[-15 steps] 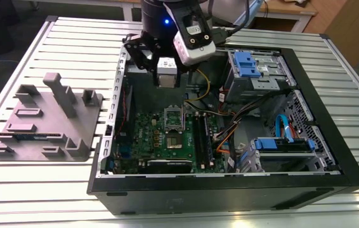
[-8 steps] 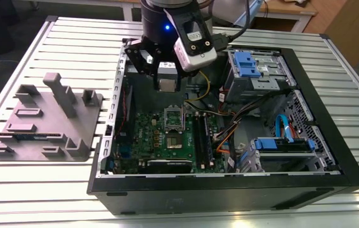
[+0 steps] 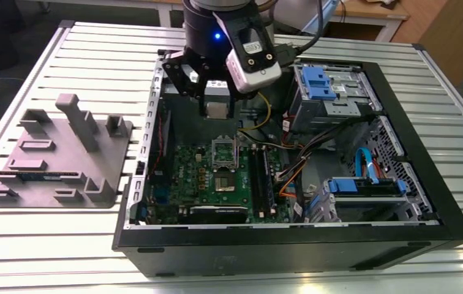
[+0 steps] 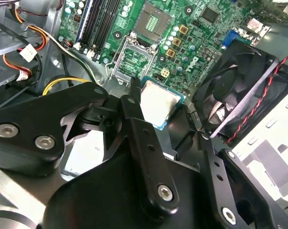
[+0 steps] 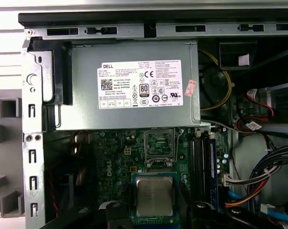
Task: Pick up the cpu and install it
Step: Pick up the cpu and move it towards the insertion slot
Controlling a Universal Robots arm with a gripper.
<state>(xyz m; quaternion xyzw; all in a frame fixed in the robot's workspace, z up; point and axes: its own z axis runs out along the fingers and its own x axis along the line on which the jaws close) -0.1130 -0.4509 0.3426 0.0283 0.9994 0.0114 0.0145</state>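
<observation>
Between the closed fingers (image 4: 134, 119) of the gripper (image 3: 215, 108): cpu (image 5: 154, 195), clamped by its thin edges, metal top upward, held in the air above the motherboard (image 4: 196, 36) inside the open computer case (image 3: 297, 242), apart from the socket (image 4: 153, 20) below. Hazards, as judged: so slim an edge grip may let it slip or tilt. A turned or off-centre lowering would press it against the socket's fine contacts and bend them, and the hinged metal frame (image 4: 118, 58) lying just beside the socket could catch a corner or a finger.
</observation>
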